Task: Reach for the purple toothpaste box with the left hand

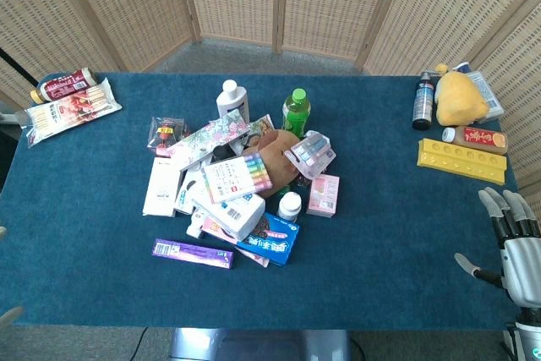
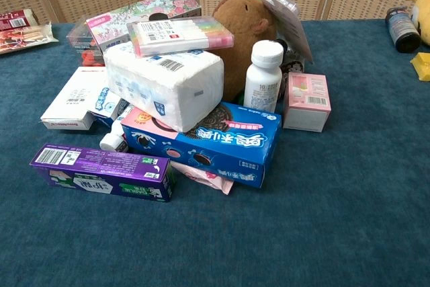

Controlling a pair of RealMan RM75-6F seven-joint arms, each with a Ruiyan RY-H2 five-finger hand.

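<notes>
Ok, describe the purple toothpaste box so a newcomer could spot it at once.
Find the heap of packages in the middle of the blue table. At its near left edge, in front of the blue cookie box, lies the purple toothpaste box. It is the only long, thin purple carton, lying flat on the cloth.

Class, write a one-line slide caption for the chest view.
Purple toothpaste box lying at the front of a cluttered pile, beside a blue cookie box on the blue table; no hand visible.
</notes>
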